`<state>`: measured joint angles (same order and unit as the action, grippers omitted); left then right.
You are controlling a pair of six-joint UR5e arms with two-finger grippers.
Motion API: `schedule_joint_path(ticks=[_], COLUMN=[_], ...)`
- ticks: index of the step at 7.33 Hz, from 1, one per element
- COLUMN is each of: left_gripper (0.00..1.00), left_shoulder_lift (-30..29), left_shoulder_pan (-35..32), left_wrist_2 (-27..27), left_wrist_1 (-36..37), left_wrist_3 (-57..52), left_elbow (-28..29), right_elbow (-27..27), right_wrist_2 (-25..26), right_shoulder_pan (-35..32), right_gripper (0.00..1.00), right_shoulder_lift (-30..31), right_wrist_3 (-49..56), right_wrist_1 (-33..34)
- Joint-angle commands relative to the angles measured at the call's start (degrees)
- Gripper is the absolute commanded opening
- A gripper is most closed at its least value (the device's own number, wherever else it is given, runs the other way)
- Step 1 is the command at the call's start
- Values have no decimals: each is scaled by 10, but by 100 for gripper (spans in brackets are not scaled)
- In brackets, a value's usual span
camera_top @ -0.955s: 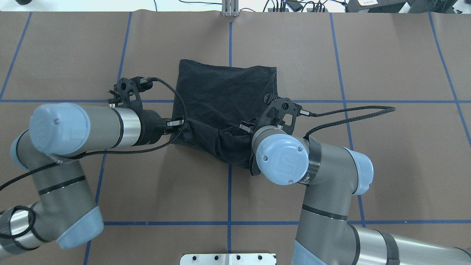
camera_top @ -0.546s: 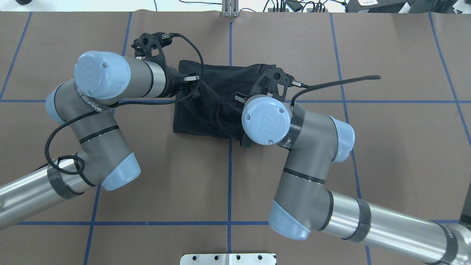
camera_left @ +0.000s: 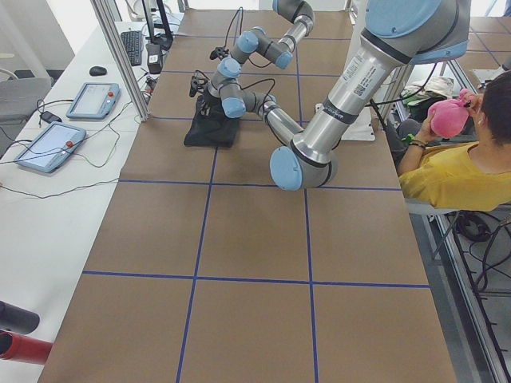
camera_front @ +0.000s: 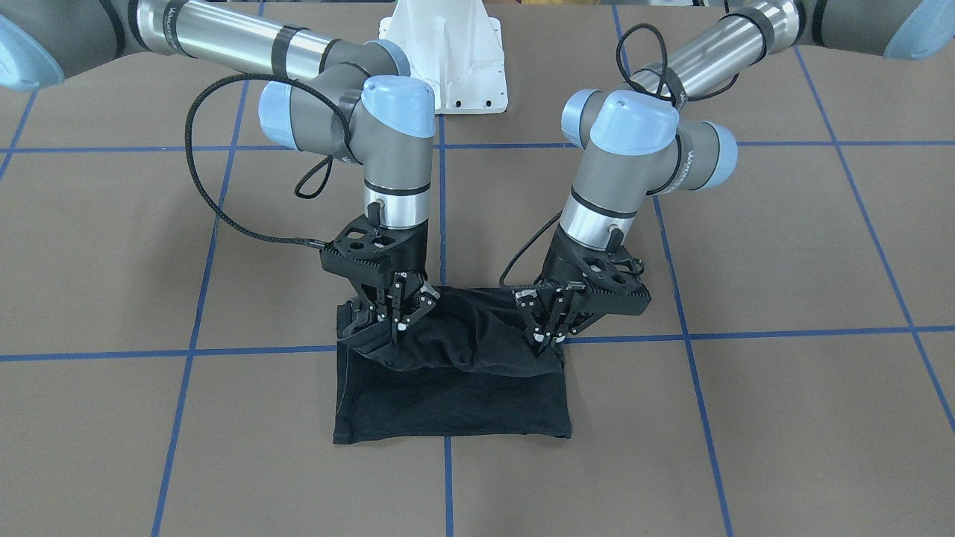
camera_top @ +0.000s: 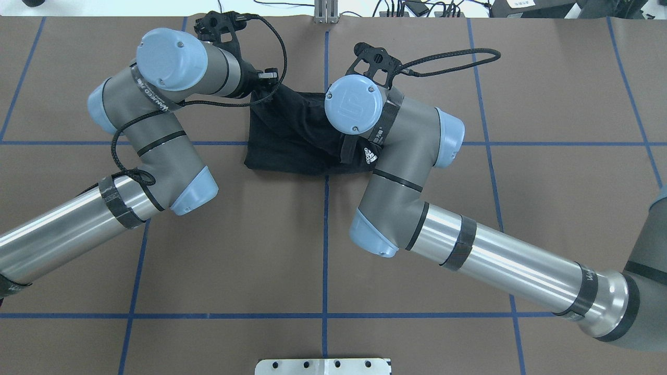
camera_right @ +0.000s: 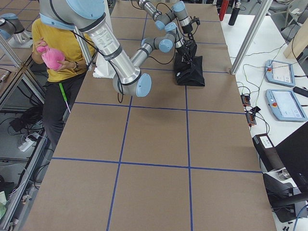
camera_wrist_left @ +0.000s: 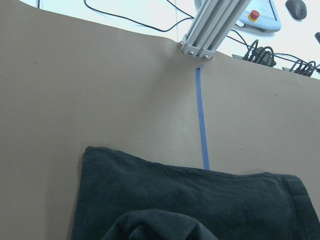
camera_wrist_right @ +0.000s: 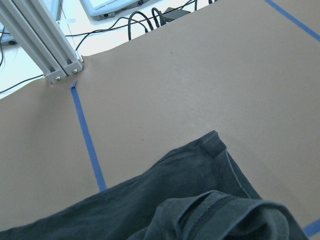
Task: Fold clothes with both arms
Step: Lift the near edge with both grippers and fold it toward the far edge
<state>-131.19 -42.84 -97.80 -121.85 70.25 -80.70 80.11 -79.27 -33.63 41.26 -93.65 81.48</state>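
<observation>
Cloth, soft and matte black: the T-shirt [camera_front: 448, 406] lies as a rumpled rectangle on the brown table [camera_front: 746, 418], which is crossed by blue tape lines [camera_front: 746, 333]. Its robot-side edge is raised in a sagging fold. The left gripper [camera_front: 548, 341] and right gripper [camera_front: 394, 332] each pinch that fold tight. From overhead, the wrists hide both sets of fingertips and part of the shirt. A small white logo [camera_top: 368, 154] peeks out.

Past the shirt's [camera_front: 448, 403] flat layer ahead of the left gripper [camera_front: 548, 338] and right gripper [camera_front: 396, 329], the table [camera_front: 746, 418] runs bare to a post [camera_wrist_left: 212, 25] at its edge, while a raised fold sags between them.
</observation>
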Motion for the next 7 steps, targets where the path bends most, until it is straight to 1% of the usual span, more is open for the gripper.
schedule_joint_path(ticks=[1,2,3,4,5,6,7], left_gripper=[0,0,0,0,0,14,56], left_shoulder_lift=[-19,-38,-55,-60,-60,-60,-60], left_shoulder_pan=[-1,-1,0,0,-1,-1,-2], left_wrist_2=[2,3,3,3,4,3,3], left_wrist_1=[-11,-11,-15,-32,-38,-38,-39], left_wrist_3=[-8,-8,-7,-8,-9,-10,-10], left_elbow=[61,93,123,144,149,150,149], right_elbow=[-72,-112,-124,-126,-133,-135,-137], right_wrist_2=[-1,-2,-2,-3,-11,-35,-51], right_shoulder_pan=[-13,-17,-18,-22,-31,-45,-57], right_gripper=[0,0,0,0,0,0,19], right_shoulder_lift=[-24,-51,-56,-56,-56,-56,-57], right_wrist_3=[7,8,9,14,32,45,52], right_wrist_1=[-35,-36,-36,-36,-36,-36,-36])
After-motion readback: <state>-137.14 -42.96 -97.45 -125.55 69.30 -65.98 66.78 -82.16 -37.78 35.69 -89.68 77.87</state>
